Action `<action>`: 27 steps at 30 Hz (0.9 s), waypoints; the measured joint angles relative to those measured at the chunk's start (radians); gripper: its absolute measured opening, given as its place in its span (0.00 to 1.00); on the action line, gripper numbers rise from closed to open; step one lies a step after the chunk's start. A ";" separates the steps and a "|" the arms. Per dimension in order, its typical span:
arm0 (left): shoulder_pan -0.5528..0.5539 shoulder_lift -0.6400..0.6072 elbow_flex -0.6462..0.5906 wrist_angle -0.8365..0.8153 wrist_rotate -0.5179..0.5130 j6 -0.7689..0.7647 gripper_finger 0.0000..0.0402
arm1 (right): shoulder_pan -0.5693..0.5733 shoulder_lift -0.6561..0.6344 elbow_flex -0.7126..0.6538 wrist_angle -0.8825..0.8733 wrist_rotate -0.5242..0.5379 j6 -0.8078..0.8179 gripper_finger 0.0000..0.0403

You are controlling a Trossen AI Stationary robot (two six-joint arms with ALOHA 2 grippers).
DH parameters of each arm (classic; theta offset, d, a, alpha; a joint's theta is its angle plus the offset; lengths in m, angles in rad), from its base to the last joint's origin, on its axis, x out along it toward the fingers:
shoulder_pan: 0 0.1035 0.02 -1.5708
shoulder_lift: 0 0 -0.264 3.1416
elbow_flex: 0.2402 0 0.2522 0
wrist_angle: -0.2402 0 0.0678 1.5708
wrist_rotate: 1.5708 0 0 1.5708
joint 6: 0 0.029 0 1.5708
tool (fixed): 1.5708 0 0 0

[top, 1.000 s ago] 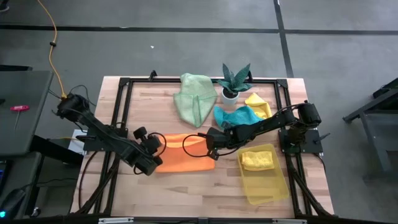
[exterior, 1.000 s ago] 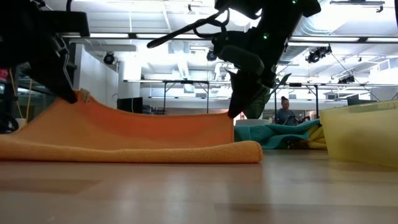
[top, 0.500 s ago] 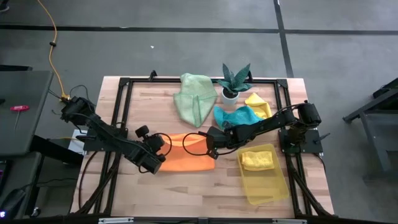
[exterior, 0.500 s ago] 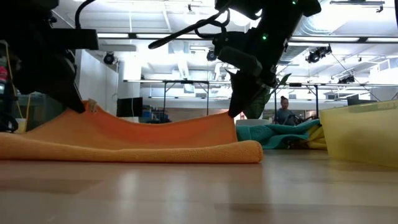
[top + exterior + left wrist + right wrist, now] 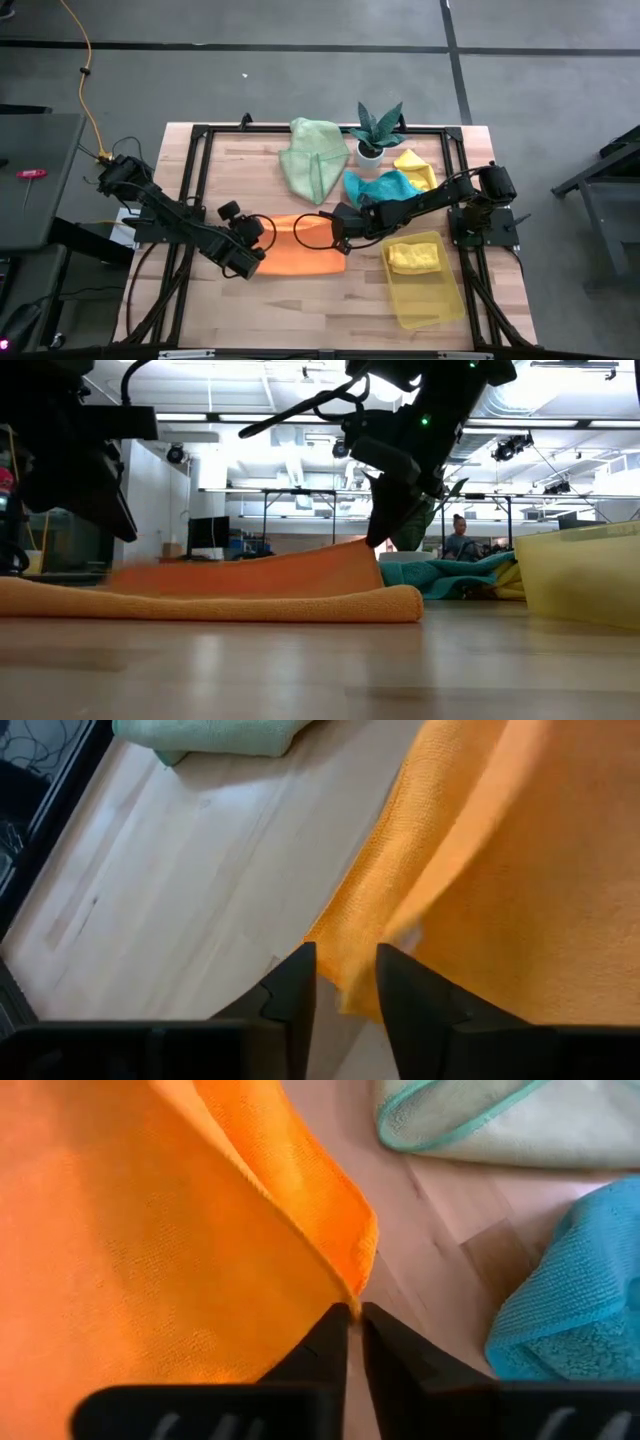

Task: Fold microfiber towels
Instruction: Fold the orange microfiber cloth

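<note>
An orange microfiber towel (image 5: 300,257) lies folded over on the table's middle, its fold (image 5: 400,603) toward the near edge. My left gripper (image 5: 345,982) stands open above the towel's left end (image 5: 130,578), which lies slack below it. My right gripper (image 5: 354,1325) is shut on the upper layer's right corner and keeps it raised. A pale green towel (image 5: 312,158), a teal one (image 5: 382,186) and a yellow one (image 5: 412,163) lie at the far side. My right gripper pinches the upper layer's far right corner (image 5: 356,1285) between its fingertips, coming from above at a slant from the table's right. That corner (image 5: 368,548) is held above the lower layer; the upper layer slopes down to the left, and the rest of the towel lies on the table.
A translucent yellow tray (image 5: 430,295) holding a folded yellow towel (image 5: 415,258) stands near right. A small plant in a white pot (image 5: 375,130) stands at the far middle. A black frame (image 5: 190,180) borders the table. Bare wood lies along the near edge.
My left gripper has opened and let go of the orange towel's upper left corner. That end has dropped onto the lower layer, while the right corner stays raised in my right gripper.
</note>
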 joint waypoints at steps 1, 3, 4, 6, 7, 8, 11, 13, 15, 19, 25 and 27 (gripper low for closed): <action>0.000 0.000 0.000 0.000 0.000 0.007 0.27 | 0.000 0.000 0.000 0.001 0.010 -0.003 0.11; 0.000 0.000 0.000 -0.005 -0.008 0.018 0.31 | 0.000 0.000 0.000 0.004 0.034 -0.005 0.17; 0.003 0.000 0.002 -0.020 -0.015 0.023 0.33 | 0.000 0.000 0.000 0.003 0.049 -0.014 0.20; 0.008 0.000 0.018 -0.075 -0.028 0.024 0.36 | -0.002 -0.002 0.000 0.008 0.086 -0.047 0.26; 0.010 0.000 0.028 -0.107 -0.041 0.017 0.37 | -0.002 -0.004 0.000 0.007 0.105 -0.068 0.29; 0.012 0.000 0.041 -0.141 -0.051 0.012 0.38 | -0.004 -0.008 0.000 0.012 0.126 -0.089 0.32; 0.010 -0.009 0.085 -0.235 -0.090 0.009 0.39 | -0.007 -0.036 0.000 0.011 0.166 -0.158 0.38; -0.004 -0.028 0.100 -0.247 -0.125 0.008 0.39 | -0.007 -0.061 0.000 0.007 0.182 -0.199 0.40; -0.035 -0.055 0.098 -0.236 -0.190 0.002 0.39 | -0.005 -0.082 0.000 -0.006 0.188 -0.226 0.42; -0.139 -0.118 0.045 -0.170 -0.327 -0.055 0.38 | 0.021 -0.096 0.000 -0.056 0.198 -0.230 0.42; -0.270 -0.221 -0.081 0.093 -0.289 0.014 0.37 | 0.080 -0.092 0.000 -0.056 0.229 -0.221 0.41; -0.284 -0.261 -0.126 0.219 -0.224 0.113 0.36 | 0.098 -0.092 0.000 -0.035 0.236 -0.240 0.41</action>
